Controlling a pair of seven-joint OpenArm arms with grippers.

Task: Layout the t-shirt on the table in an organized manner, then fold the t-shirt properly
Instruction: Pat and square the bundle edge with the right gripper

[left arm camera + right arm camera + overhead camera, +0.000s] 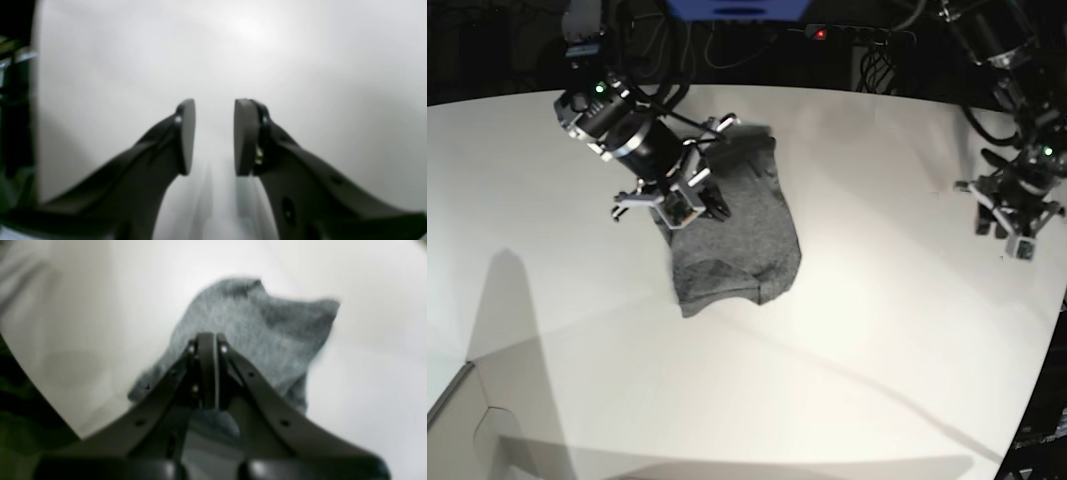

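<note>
No corner held: your right gripper [207, 373] seems pinched shut on nothing above the bunched t-shirt [737, 240].
Lifting may tangle it further; left gripper [213, 136] gapes empty over the table [877, 330].

**Surroundings: dark room behind a lit white surface**

The table [877, 330] is the only furniture that can be identified; its white top is smooth and glossy, with a curved edge on its far and right sides. Light falls from above: a bright glare patch sits on the surface in the left wrist view, and broad soft shadows cross the near part of the table in the base view. Beyond the table's far edge the room is dark. There, black cables [677, 45] hang in loops, a blue panel [737, 8] sits at the top, and a small red indicator light [820, 34] glows just right of it. Walls, floor and windows cannot be made out.
</note>
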